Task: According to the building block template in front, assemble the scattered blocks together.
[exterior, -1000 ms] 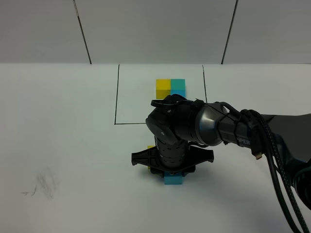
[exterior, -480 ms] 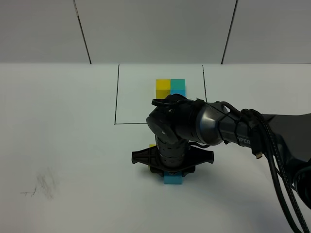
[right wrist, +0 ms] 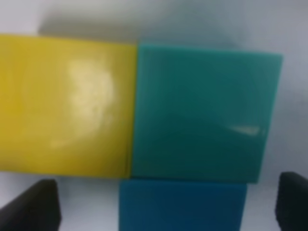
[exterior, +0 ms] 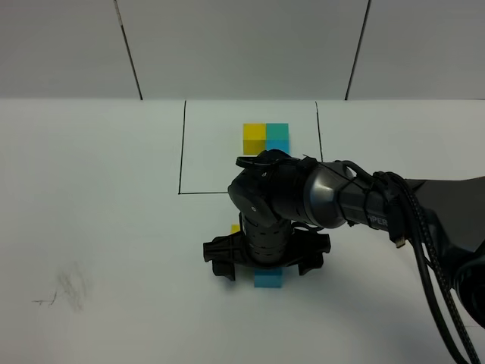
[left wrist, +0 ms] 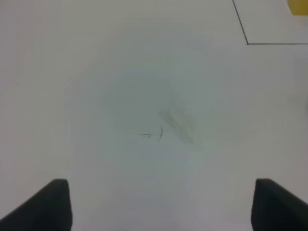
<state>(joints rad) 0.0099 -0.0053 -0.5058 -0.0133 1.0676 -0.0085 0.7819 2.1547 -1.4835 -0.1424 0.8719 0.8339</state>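
My right tool (right wrist: 166, 207) is spread wide, holding nothing; yellow cube (right wrist: 65, 103), teal-green cube (right wrist: 204, 113) and sky-blue cube (right wrist: 183, 204) sit joined right under it. Left tool (left wrist: 161, 204) is spread too, over bare desk (left wrist: 120, 96).

The right claw (exterior: 264, 267) hangs over the scattered blocks (exterior: 269, 279) — sky-blue and yellow peek out. The building block template (exterior: 266, 138) sits beyond, framed.

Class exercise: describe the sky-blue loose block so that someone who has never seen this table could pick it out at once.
Find the black right arm reaching over the white table. Directly below its gripper, nearer the camera than the black-outlined rectangle, sits the sky-blue block. Unlike the yellow block and teal-green block lying side by side, it sits alone against the teal-green one's side.
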